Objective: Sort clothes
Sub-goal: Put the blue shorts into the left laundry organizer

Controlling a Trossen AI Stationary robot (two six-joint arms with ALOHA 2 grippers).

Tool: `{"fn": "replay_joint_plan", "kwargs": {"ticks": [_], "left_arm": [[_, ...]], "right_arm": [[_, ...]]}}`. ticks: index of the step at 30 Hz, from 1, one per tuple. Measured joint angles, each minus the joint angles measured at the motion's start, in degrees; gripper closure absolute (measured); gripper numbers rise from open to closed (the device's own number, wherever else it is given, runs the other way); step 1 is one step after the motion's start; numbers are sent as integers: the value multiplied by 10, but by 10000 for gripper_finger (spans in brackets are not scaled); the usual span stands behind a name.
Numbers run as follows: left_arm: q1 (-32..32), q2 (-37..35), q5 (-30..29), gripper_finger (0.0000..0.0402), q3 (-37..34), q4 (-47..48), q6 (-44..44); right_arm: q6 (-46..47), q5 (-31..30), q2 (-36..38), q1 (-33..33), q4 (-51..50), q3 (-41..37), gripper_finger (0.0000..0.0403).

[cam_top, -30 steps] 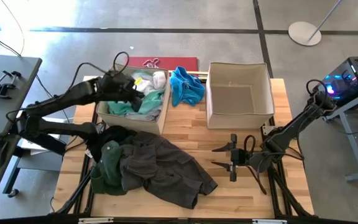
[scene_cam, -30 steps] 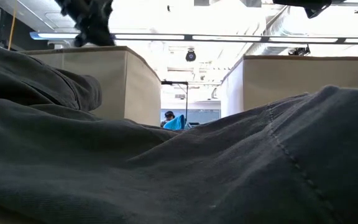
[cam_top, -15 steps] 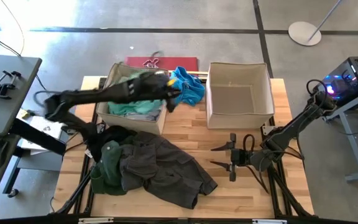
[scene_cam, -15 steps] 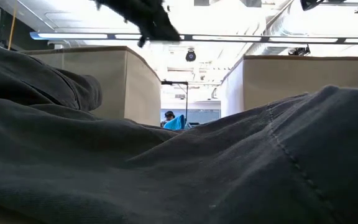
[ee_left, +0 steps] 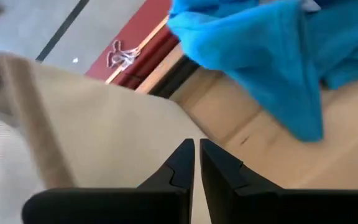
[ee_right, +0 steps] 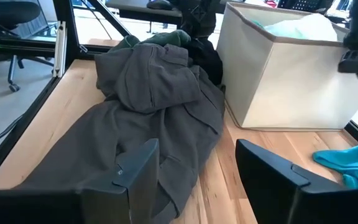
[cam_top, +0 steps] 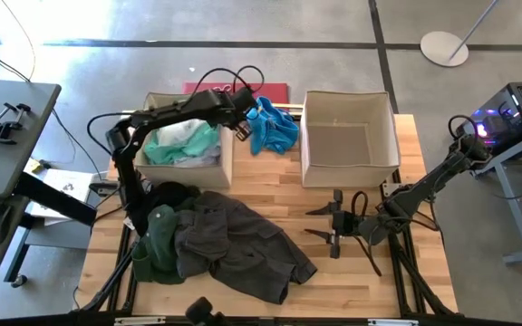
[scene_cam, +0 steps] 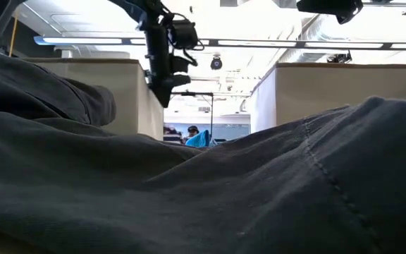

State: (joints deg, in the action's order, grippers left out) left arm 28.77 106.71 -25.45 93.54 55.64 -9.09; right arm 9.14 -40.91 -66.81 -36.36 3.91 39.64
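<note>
The left gripper [cam_top: 243, 116] hangs by the far right corner of the left bin [cam_top: 227, 163], right next to the bright blue garment [cam_top: 271, 125] lying between the 2 bins, and its jaws are pinched together on nothing. That bin holds teal and white clothes [cam_top: 182, 143]. The right gripper [cam_top: 329, 223] hangs high near the table's [cam_top: 352, 281] front, jaws spread wide and empty. A charcoal garment [cam_top: 234, 240], a dark green one [cam_top: 157, 240] and a black one [cam_top: 172, 194] are heaped at front left. The right bin [cam_top: 390, 127] looks bare inside.
</note>
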Motion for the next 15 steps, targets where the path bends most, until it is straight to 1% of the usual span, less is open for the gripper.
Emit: {"fn": "replay_joint_plan", "kwargs": {"ticks": [3, 8, 10, 13, 15], "left_arm": [[-9, -15, 11, 390, 0, -34, -2], [-42, -16, 100, 392, 0, -157, 44], [-55, -6, 130, 392, 0, -220, 46], [-65, 16, 123, 391, 0, -292, 19], [-61, 36, 118, 384, 0, -323, 7]], "right_arm": [[0, 0, 0, 0, 0, 0, 202], [-1, 0, 0, 0, -1, 0, 202], [-1, 0, 0, 0, -2, 0, 202], [5, 0, 0, 0, -3, 0, 202], [14, 0, 0, 0, -9, 0, 202]]}}
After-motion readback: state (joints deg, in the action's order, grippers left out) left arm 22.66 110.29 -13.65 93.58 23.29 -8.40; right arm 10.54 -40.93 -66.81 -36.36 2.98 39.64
